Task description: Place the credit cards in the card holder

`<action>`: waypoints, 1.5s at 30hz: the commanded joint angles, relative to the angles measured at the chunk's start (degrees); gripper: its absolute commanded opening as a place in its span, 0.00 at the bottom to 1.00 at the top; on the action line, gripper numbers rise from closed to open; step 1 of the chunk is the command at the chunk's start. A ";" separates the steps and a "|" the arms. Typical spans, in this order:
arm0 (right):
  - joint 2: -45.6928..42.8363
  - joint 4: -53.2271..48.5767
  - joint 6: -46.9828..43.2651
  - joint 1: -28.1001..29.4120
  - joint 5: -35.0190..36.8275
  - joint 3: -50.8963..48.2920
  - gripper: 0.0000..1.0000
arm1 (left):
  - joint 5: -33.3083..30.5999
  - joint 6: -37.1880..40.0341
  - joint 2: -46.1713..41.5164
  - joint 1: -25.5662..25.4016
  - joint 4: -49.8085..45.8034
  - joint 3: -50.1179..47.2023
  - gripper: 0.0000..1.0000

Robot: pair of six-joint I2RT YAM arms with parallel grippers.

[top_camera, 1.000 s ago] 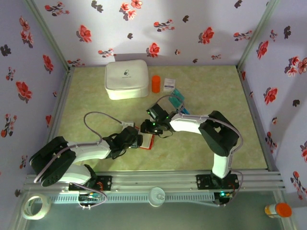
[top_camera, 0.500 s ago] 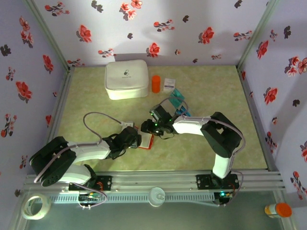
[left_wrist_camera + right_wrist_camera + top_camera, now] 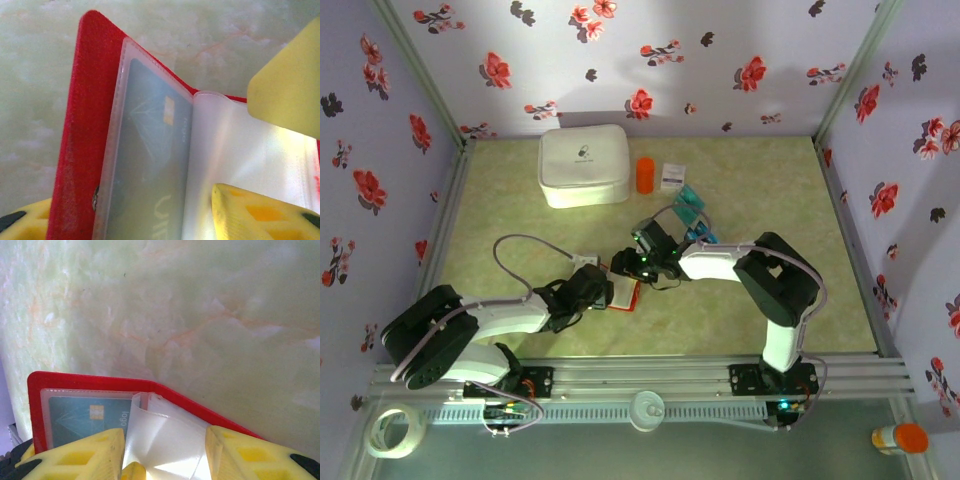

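**Top view, L to R.**
- (a) 1 large white rounded case (image 3: 583, 166), at the far side of the pale green marbled counter (image 3: 510, 220).
- (b) Left claw (image 3: 609, 291), 1 of 2, low over mid-counter.
- (c) 1 small flat red card holder (image 3: 629, 297), lying open like a book. It sits just R of the left claw's tips and just near-side of the right claw's.
- (d) Right claw (image 3: 624, 266), at the holder's far edge.
- (e) 1 orange cylinder (image 3: 645, 174), just R of the case.
- (f) 1 small white printed box (image 3: 671, 175), beside the cylinder.
- (g) Small glossy teal and blue credit cards (image 3: 691, 207), at least 2 lying loose by the right arm, apart from the holder. Exact no. unclear.

**Left wrist view.**
- The holder's L leaf lies btwn the left claw's yellow fingers (image 3: 250, 215).
- 1 teal card (image 3: 145, 165) sits inside the first of the clear plastic sleeves (image 3: 240, 145).
- Jaws stand apart; clenched on the leaf or not, cannot tell.

**Right wrist view.** The loose sleeves fill the gap btwn the right claw's fingers (image 3: 75, 455). Jaws stand apart; grasping or released, cannot tell.
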 commanded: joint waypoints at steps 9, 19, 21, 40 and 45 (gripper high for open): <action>0.79 1.22 1.67 -0.24 -0.94 -1.19 0.53 | 2.80 -0.51 -0.63 -0.21 0.27 -1.38 0.48; -1.05 2.19 2.61 -0.19 -0.98 -2.66 0.60 | 2.62 -0.61 -0.80 -0.24 0.33 -1.57 0.45; -1.96 2.43 2.89 -0.11 -0.78 -3.11 0.61 | 2.62 -0.69 -0.81 -0.25 0.44 -1.67 0.45; -0.02 4.38 6.53 0.19 -0.86 -4.27 0.55 | 2.50 -0.69 -0.81 -0.24 0.91 -1.93 0.46; 1.30 7.07 7.99 0.18 -2.47 -3.52 0.54 | 2.33 -0.75 -1.13 -0.24 0.65 -1.93 0.52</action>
